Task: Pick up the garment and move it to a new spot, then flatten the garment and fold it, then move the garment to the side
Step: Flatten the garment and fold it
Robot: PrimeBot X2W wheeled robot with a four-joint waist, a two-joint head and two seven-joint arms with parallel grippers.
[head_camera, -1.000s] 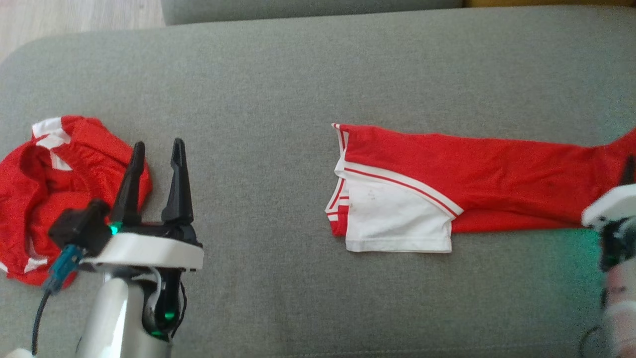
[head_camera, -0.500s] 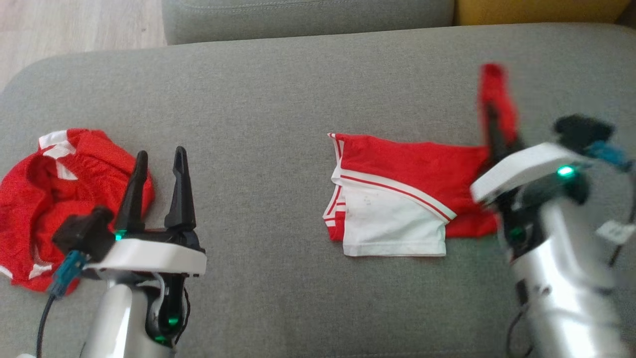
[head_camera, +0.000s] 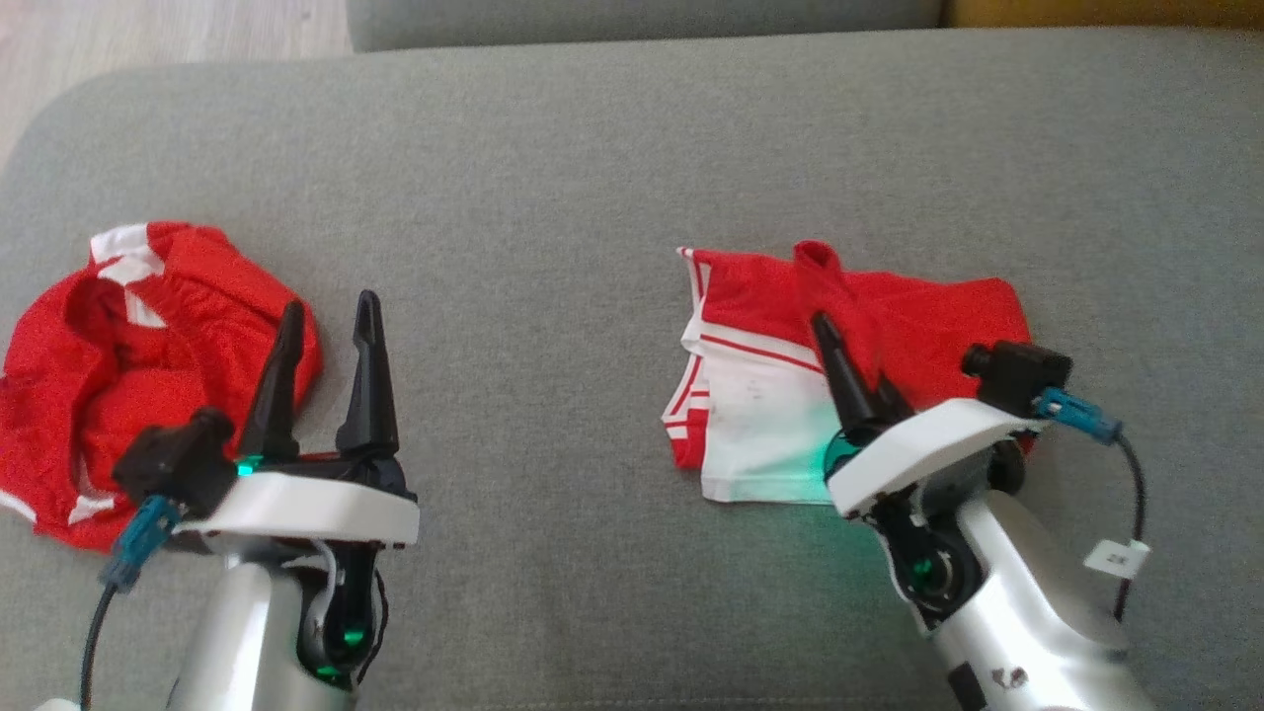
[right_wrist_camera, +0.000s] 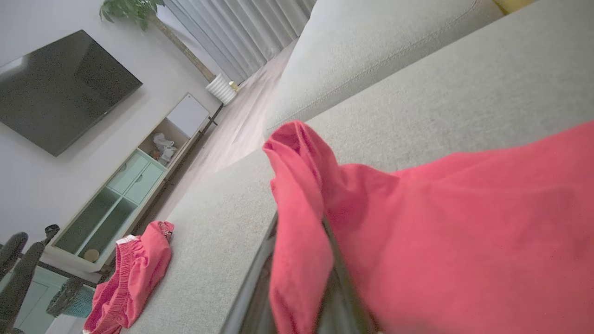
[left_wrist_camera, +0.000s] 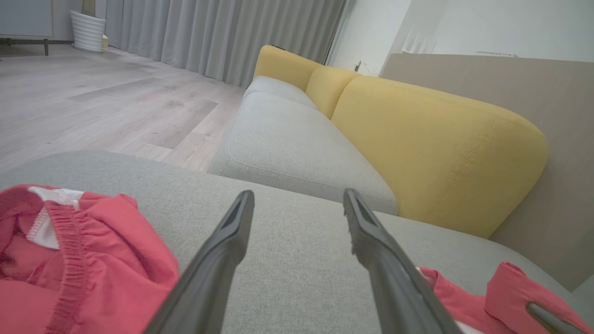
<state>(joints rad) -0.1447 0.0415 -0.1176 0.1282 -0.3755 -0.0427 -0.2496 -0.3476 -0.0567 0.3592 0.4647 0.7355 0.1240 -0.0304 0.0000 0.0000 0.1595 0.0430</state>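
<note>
One fold seems underway: right gripper (head_camera: 822,326) is clamping the red shorts (head_camera: 918,316), left gripper (head_camera: 331,304) gaping; next, laying it flat.

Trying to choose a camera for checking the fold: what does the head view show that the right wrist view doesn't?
Head view, not right wrist: the white, red-striped panel of the folded red garment. Right wrist, not head: a black wall television, a pale green cabinet, grey curtains. Both: the grey fabric sofa seat, the crumpled red-and-white garment, the open left gripper, and the right gripper shut on the folded garment's red edge.
</note>
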